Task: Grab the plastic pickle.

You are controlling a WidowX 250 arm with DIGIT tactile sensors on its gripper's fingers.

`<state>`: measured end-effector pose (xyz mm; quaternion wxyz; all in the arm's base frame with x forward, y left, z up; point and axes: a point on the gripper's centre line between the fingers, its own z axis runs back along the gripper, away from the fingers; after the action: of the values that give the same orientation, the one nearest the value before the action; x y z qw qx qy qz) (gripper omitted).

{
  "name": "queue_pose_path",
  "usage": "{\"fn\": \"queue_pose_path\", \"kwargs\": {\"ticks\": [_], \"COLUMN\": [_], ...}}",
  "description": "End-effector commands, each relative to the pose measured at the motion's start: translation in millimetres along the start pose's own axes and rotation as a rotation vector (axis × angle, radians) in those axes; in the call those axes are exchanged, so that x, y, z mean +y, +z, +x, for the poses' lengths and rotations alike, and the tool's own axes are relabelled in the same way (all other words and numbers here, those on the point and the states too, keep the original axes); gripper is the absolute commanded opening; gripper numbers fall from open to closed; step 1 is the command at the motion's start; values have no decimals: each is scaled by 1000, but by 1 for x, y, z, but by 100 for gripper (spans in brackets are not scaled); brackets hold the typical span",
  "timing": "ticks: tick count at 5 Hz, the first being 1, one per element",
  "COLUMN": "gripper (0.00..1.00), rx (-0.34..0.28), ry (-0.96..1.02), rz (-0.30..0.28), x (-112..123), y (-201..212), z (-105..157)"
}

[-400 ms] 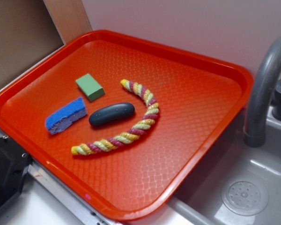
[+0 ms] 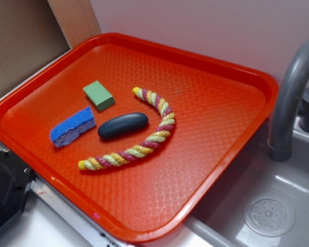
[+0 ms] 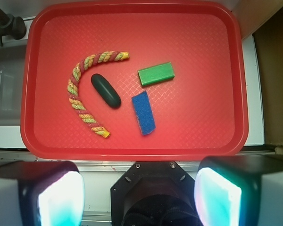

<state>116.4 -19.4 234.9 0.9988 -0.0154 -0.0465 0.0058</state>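
1. Tray (image 2: 232,67): a red, textured serving tray carrying all four loose items. It sits on the bench, just left of a grey sink (image 2: 278,206) and its curved tap (image 2: 288,98).
2. Pickle (image 2: 122,125): a smooth, very dark oval lying flat near the middle of the tray, long axis running left to right in the exterior view. Its whole upper surface is exposed.
3. Rope (image 2: 154,136): a yellow-and-pink twisted cord curving around the right end and the near side of the pickle. It lies just beside the pickle, but the two appear apart.
4. Sponge (image 2: 72,133): blue, just left of the pickle, with a narrow strip of bare tray between them.
5. Block (image 2: 99,95): light green, rectangular, on the far-left side of the pickle and apart from it.
6. Pincer (image 3: 139,195): visible only in the wrist view, where its two pads (image 3: 61,200) stand wide apart at the lower corners, holding nothing. It hangs high over the near edge of the tray, well apart from the pickle.
7. Change: compared with the exterior picture taken a moment earlier, no item has shifted and no arm has entered that view.
8. Meaning for the task: judged from this, the approach is barely begun. The likely next need is to travel over the pickle and descend, closing across its short width while keeping clear of rope and sponge.
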Motion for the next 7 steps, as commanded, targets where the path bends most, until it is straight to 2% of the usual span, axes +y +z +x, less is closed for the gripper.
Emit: {"fn": "queue_pose_path", "kwargs": {"ticks": [1, 2, 3, 4, 5, 7], "gripper": [100, 100, 100, 100, 100, 100], "rx": [-163, -190, -141, -62, 15, 103], "ry": [-355, -551, -655, -716, -731, -732], "rz": [49, 82, 52, 70, 69, 80], "x": [-11, -26, -48, -65, -69, -57], "y": [-37, -77, -117, -157, -183, -214], "z": [39, 70, 87, 90, 86, 80]}}
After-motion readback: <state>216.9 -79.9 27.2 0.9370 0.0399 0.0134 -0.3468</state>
